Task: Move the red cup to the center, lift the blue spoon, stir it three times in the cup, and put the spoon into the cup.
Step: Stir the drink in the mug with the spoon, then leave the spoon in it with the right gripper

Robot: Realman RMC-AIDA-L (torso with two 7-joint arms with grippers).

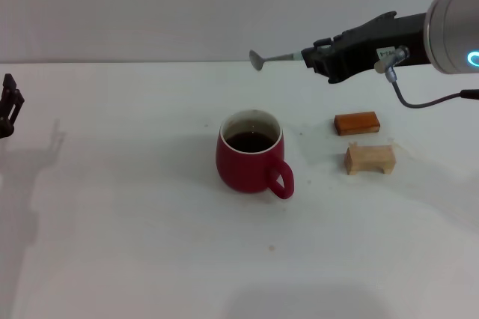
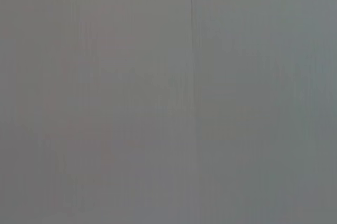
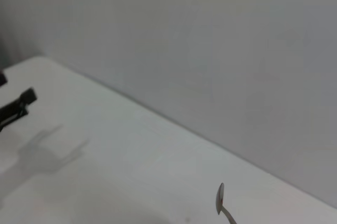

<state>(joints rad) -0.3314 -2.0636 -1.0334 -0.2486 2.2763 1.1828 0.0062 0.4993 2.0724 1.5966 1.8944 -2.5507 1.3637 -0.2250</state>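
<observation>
Head view: right end effector [image 1: 313,55] pinches the blue spoon [image 1: 275,58] above the red cup [image 1: 251,153].

I count one cup [image 1: 251,154], one spoon [image 1: 273,58], two blocks, one orange-brown [image 1: 357,123] and one wooden [image 1: 369,159], and my two grippers, left [image 1: 9,102] and right [image 1: 323,55].

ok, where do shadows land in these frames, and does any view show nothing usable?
Head view: soft shadow of the left gripper falls on the white table at far left; the red cup casts little. Right wrist view: the same forked shadow; the blue spoon bowl peeks in. Left wrist view: only blank grey wall.
</observation>
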